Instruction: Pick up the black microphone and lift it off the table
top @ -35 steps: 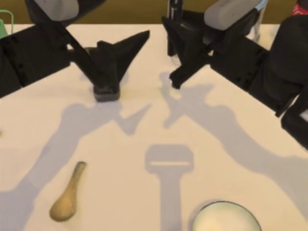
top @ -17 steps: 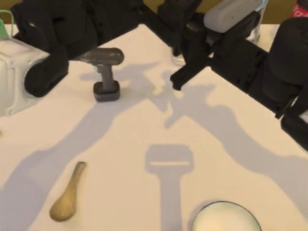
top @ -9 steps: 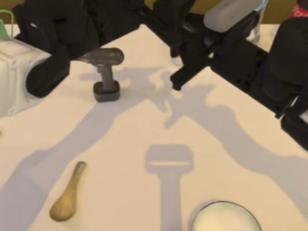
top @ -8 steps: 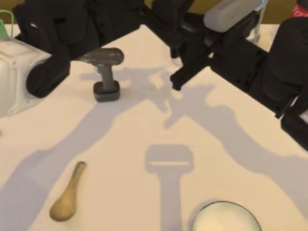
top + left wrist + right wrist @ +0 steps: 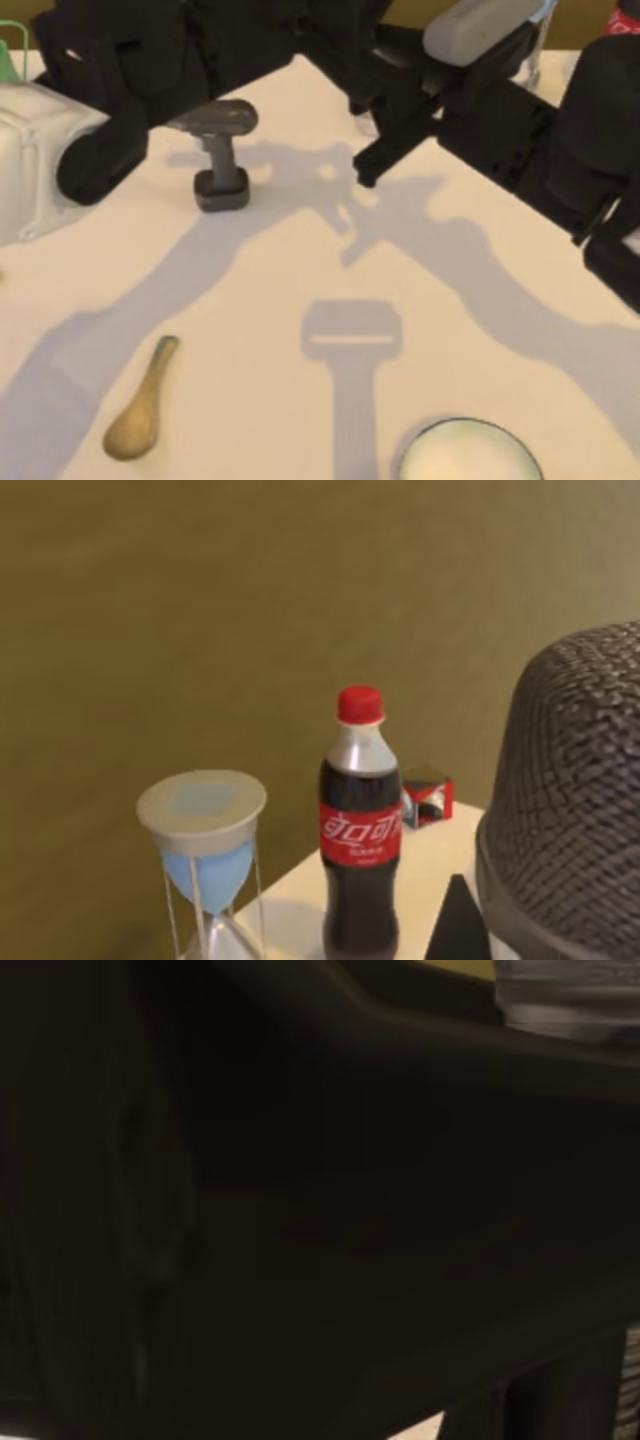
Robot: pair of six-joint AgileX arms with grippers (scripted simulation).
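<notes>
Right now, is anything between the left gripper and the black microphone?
Nothing visible. The left gripper, at the table's far edge, is right beside the black microphone; the cola bottle and hourglass stand behind it. The right arm idles alongside.

Bright overhead light throws soft grey arm shadows across the table (image 5: 250,330) (right wrist view dark).

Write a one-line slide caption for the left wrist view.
Left wrist view: the black microphone mesh head looms close, with a cola bottle and a blue hourglass standing beyond on the table.
</notes>
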